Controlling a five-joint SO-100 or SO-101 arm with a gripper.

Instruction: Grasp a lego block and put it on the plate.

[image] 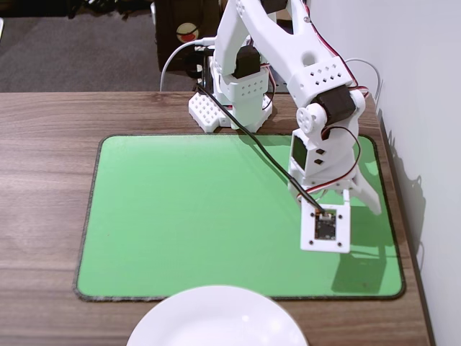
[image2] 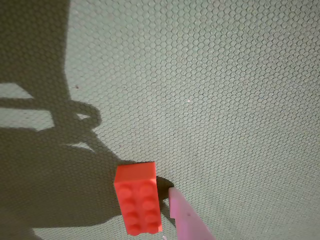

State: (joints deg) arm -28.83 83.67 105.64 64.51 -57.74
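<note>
End effector (image2: 167, 227) low over mat (image: 202, 216) | one fingertip (image2: 182, 215) beside lego block (image2: 137, 200)

My white arm (image: 288, 65) folds forward and down from its base, wrist pointing straight down, gripper (image: 364, 198) low at its tip; my wrist view catches only one pale finger (image2: 187, 217), so jaw state is unclear.

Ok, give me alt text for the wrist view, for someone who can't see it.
An orange lego block lies studs-up on a green honeycomb-textured mat near the bottom edge, with one pale end effector finger just to its right. Dark shadows of the arm cover the mat's left side.
</note>
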